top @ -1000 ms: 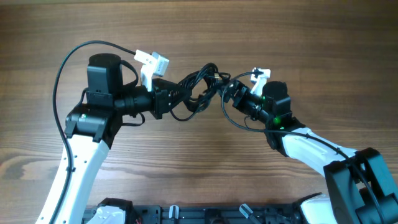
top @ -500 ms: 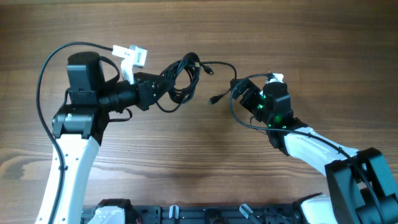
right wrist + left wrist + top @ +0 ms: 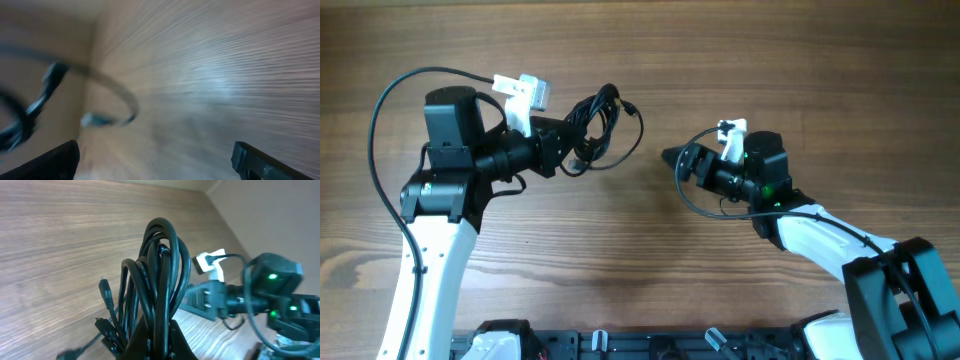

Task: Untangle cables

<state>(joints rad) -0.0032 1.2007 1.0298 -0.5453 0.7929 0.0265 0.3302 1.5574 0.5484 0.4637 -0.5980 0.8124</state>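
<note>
The cables (image 3: 597, 122) are a tangled bundle of thin black cords, held up off the table at the upper middle. My left gripper (image 3: 563, 148) is shut on the bundle's lower part. In the left wrist view the loops (image 3: 160, 275) rise from between my fingers (image 3: 177, 342), with small plug ends (image 3: 105, 294) hanging at the left. A loose plug end (image 3: 633, 105) sticks out to the right of the bundle. My right gripper (image 3: 672, 158) is open and empty, apart from the bundle, to its right. The right wrist view is blurred; its jaws stand wide apart (image 3: 155, 165), and a cable (image 3: 112, 97) shows far off.
The wooden table (image 3: 640, 270) lies under both arms. Thicker black wires (image 3: 688, 203) of the arms themselves loop beside the left arm (image 3: 382, 110) and under the right gripper. A black rail (image 3: 650, 345) runs along the front edge.
The grippers were close together at the bundle; my left gripper has carried the bundle up and left. My right gripper has come off it and stands open, the loose ends swinging free.
</note>
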